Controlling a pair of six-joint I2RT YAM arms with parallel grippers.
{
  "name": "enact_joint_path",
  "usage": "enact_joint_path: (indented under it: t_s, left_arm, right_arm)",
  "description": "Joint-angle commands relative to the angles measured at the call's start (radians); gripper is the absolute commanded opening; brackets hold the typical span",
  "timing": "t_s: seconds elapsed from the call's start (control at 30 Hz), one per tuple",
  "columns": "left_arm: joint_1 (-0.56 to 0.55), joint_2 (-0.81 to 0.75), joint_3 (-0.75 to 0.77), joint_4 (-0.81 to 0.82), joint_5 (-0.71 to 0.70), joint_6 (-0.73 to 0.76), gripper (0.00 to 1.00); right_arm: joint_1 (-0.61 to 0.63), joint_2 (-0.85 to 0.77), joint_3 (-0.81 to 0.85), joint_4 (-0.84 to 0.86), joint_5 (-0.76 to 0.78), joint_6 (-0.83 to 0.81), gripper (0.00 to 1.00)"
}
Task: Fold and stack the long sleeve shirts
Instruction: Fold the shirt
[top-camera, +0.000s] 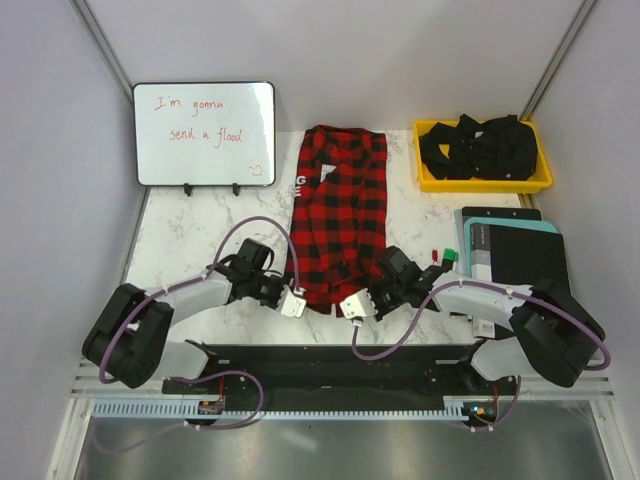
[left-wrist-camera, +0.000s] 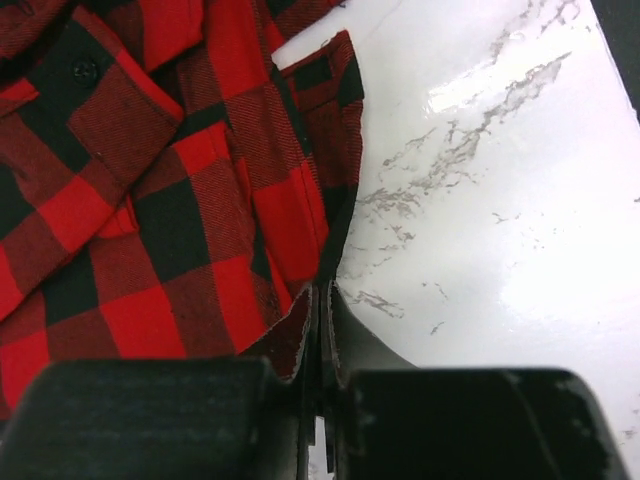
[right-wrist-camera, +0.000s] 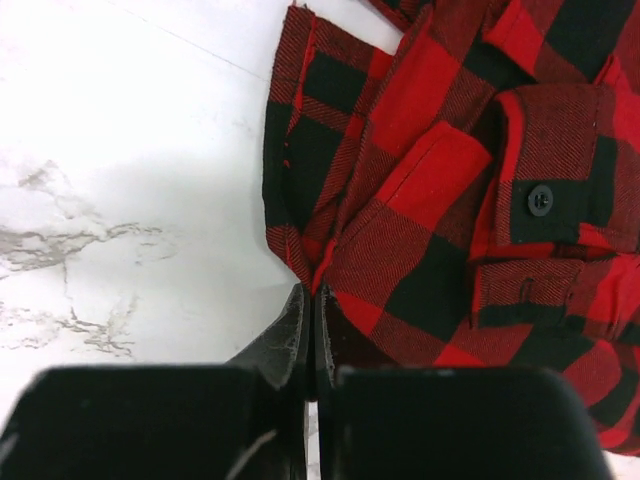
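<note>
One long sleeve shirt (top-camera: 340, 205), red-and-black check flannel, lies folded into a long strip down the middle of the marble table (top-camera: 190, 240), collar end far. My left gripper (top-camera: 298, 297) is shut on the shirt's near left corner. In the left wrist view its jaws (left-wrist-camera: 325, 295) pinch the edge of the cloth (left-wrist-camera: 150, 200). At the near right corner my right gripper (top-camera: 352, 300) is likewise shut on the shirt. In the right wrist view its jaws (right-wrist-camera: 315, 295) hold the hem of the check cloth (right-wrist-camera: 450, 200), a cuff button showing.
A whiteboard (top-camera: 204, 133) with red writing stands at the back left. A yellow bin (top-camera: 430, 180) at the back right holds black cloth. Dark folders (top-camera: 515, 250) lie on the right, with small red and green items (top-camera: 447, 254) beside them.
</note>
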Motion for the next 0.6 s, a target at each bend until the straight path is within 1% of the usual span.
enact_joint_path:
  t_s: [0.0, 0.1, 0.13, 0.2, 0.27, 0.33, 0.37, 0.43, 0.5, 0.57]
  left_arm:
    - [-0.040, -0.070, 0.065, -0.028, 0.001, -0.125, 0.02]
    - [-0.116, -0.199, 0.039, -0.141, 0.012, -0.133, 0.02]
    - [-0.130, -0.278, 0.020, -0.209, 0.019, -0.135, 0.02]
    - [-0.175, -0.358, -0.001, -0.263, 0.033, -0.165, 0.02]
    - [-0.195, -0.473, -0.024, -0.328, 0.036, -0.205, 0.02]
    - [-0.203, -0.529, -0.026, -0.372, 0.045, -0.219, 0.02]
    - [-0.203, -0.555, -0.024, -0.379, 0.039, -0.256, 0.02]
    - [-0.196, -0.557, 0.000, -0.383, 0.015, -0.285, 0.02]
    - [-0.168, -0.534, 0.029, -0.383, 0.028, -0.300, 0.02]
    - [-0.140, -0.476, 0.083, -0.358, 0.045, -0.320, 0.02]
  right_arm:
    - [0.017, -0.072, 0.008, -0.091, -0.008, 0.079, 0.00]
    - [0.064, -0.164, 0.019, -0.176, -0.022, 0.133, 0.00]
    - [0.080, -0.191, 0.020, -0.199, -0.027, 0.147, 0.00]
    - [0.132, -0.264, 0.020, -0.260, -0.035, 0.203, 0.00]
    - [0.190, -0.333, 0.023, -0.306, -0.035, 0.245, 0.00]
    - [0.216, -0.367, 0.026, -0.317, -0.022, 0.315, 0.00]
    - [0.224, -0.385, 0.031, -0.320, -0.010, 0.337, 0.00]
    - [0.224, -0.390, 0.051, -0.325, 0.037, 0.363, 0.00]
    - [0.204, -0.398, 0.075, -0.323, 0.048, 0.356, 0.00]
    - [0.158, -0.378, 0.104, -0.323, 0.045, 0.343, 0.00]
